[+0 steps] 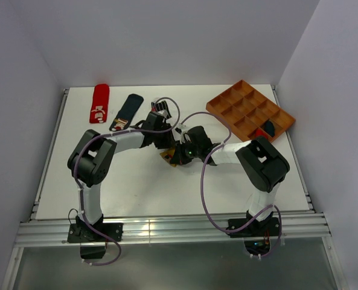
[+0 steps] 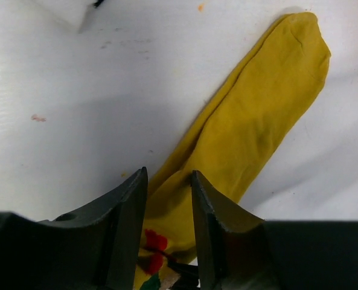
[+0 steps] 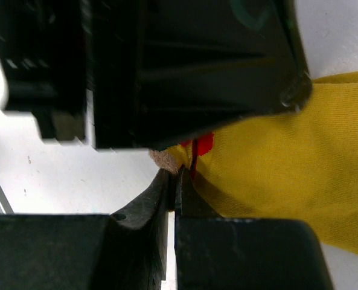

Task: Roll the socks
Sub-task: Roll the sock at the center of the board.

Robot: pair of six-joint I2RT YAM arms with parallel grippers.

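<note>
The mustard yellow sock lies flat on the white table, its toe pointing away in the left wrist view. Its cuff end carries a red and green mark. My left gripper is open a little, with one finger on each side of the sock near the cuff. My right gripper is shut on the cuff edge of the sock, right under the left gripper's body. In the top view both grippers meet at mid-table over the sock, which is mostly hidden there.
A red sock with white marks and a navy sock with a patch lie at the back left. A striped sock shows behind the left arm. An orange compartment tray at the back right holds navy and red pieces.
</note>
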